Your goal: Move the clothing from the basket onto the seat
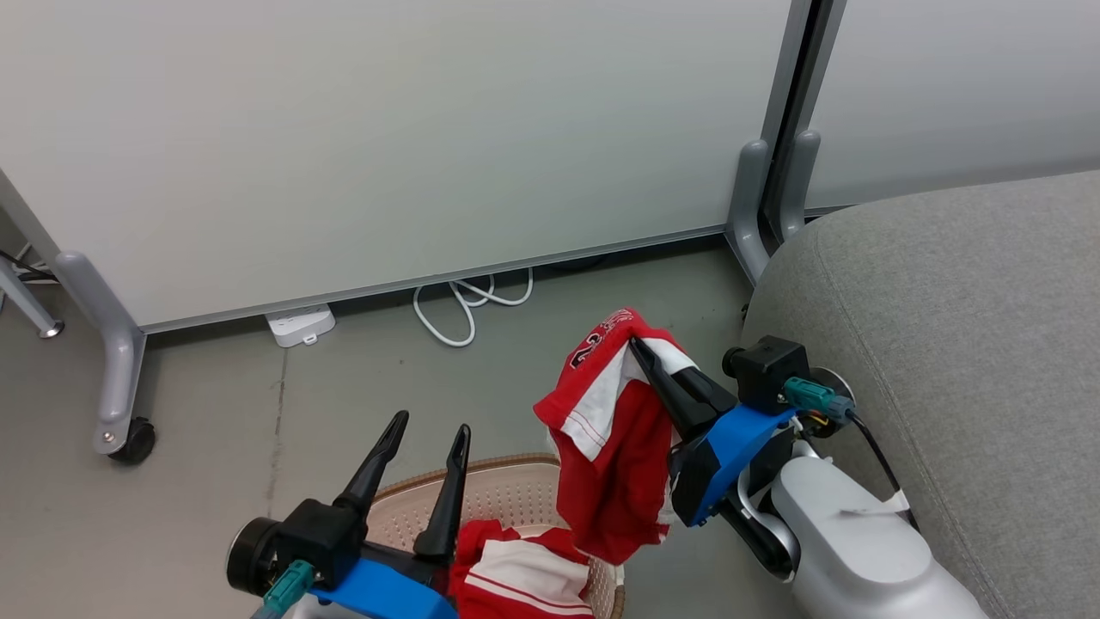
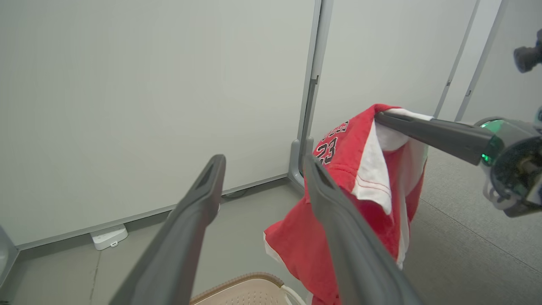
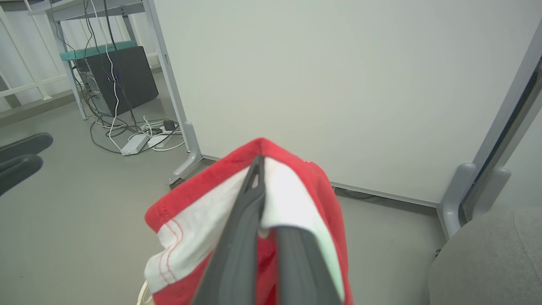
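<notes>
Two red garments: a hanging garment (image 1: 614, 447) mid-scene and a lying garment (image 1: 524, 576) near, in the one basket (image 1: 507, 494). One grey seat (image 1: 962, 344) at right. Two grippers — left gripper (image 1: 432, 423), right gripper (image 1: 638, 346). One power strip (image 1: 299, 325) far left.

Pale partition panels (image 1: 387, 146) stand on grey legs, one on a black caster (image 1: 133, 440); a white power strip (image 1: 300, 325) and a looped white cable (image 1: 468, 303) lie on the grey floor (image 1: 215, 447) at their base; a black computer tower (image 3: 123, 78) stands among tangled cords (image 3: 127, 131).
</notes>
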You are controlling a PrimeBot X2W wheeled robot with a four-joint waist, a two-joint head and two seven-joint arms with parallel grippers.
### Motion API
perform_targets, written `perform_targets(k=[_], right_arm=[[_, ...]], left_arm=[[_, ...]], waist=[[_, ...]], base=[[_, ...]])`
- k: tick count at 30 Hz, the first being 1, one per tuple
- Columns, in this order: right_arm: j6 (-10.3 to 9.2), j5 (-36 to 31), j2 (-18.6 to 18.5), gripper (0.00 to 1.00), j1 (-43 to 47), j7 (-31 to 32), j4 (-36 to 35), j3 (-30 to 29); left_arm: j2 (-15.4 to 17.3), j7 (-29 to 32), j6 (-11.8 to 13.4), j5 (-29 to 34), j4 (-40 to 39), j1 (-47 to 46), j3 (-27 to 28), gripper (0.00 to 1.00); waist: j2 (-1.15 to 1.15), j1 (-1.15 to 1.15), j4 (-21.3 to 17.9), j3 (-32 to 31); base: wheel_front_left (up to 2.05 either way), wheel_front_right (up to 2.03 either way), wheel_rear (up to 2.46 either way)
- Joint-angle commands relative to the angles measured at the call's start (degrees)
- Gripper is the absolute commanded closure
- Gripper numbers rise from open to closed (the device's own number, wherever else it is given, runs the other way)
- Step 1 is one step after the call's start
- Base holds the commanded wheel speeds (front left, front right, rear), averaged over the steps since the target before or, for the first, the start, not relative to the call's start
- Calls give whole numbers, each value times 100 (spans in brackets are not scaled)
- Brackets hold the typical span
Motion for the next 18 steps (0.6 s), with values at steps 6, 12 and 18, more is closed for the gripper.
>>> perform_targets(k=[6, 12, 18], right_arm=[[3, -68, 20, 100, 77, -31, -19, -48], [3, -71, 32, 100, 71, -32, -8, -46], [3, -51, 28, 100, 16, -31, -16, -9]], left_arm=[[-199, -16, -146, 226, -38, 255, 320, 0], [-354, -16, -244, 400, 11, 331, 504, 0], [-414, -16, -318, 530, 10, 378, 672, 0]], waist=[[0, 0, -47, 2], [0, 0, -169, 3], [0, 0, -486, 32]], base=[[0, 0, 0], [0, 0, 0], [0, 0, 0]])
